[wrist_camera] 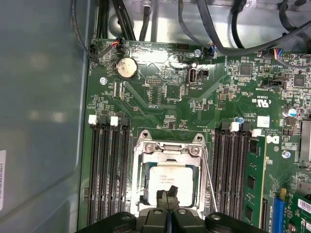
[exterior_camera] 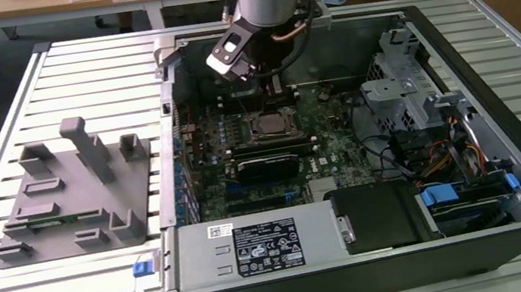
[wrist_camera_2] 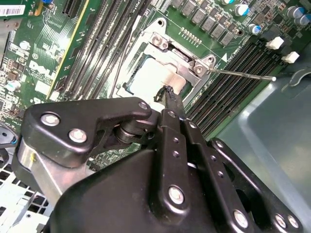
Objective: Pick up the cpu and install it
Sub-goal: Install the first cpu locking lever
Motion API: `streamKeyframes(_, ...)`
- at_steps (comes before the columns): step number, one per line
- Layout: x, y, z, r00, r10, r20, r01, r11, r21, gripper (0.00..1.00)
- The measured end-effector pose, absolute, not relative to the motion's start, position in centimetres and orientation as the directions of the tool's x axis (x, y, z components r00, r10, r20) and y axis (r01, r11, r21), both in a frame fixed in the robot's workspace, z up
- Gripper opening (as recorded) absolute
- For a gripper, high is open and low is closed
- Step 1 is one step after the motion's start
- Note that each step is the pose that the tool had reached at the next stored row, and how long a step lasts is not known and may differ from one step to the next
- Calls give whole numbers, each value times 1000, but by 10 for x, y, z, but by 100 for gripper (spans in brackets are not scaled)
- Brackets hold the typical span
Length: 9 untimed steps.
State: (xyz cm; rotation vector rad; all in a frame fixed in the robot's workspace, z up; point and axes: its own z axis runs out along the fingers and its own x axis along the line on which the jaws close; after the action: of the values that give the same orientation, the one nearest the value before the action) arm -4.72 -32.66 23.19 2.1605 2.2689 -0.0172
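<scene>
Hovering right over the socket frame [wrist_camera: 167,148], the gripper [wrist_camera: 167,198] has its two fingers [wrist_camera: 162,200] pressed together, narrow, with nothing between them. The cpu [wrist_camera: 170,177] lies flat inside the socket frame, pale metal top up, directly below the fingertips; whether the tips touch it cannot be told. In the second wrist view the gripper [wrist_camera_2: 167,94] points down at the cpu [wrist_camera_2: 150,77], which sits within the socket frame [wrist_camera_2: 180,56]. A thin lever rod [wrist_camera: 208,179] runs along one side of the socket frame, beside the cpu. Black memory slots [wrist_camera: 107,170] flank the socket frame on both sides. A coin battery [wrist_camera: 127,68] sits on the green board, well apart from the socket frame.

In the exterior view the arm reaches into the open computer case [exterior_camera: 361,281], and the gripper [exterior_camera: 270,83] hangs just above the cpu [exterior_camera: 271,124]. A silver box [exterior_camera: 254,246] with a label sits at the near edge of the case, in front of the socket. A grey fixture [exterior_camera: 65,212] lies on the slatted table [exterior_camera: 75,65] outside the case, on the exterior view's left of the socket.
</scene>
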Motion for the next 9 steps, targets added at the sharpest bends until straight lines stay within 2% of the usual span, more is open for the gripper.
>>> streamKeyframes(9,-47,-327,235,-49,999,-14,999,49,-2,11)
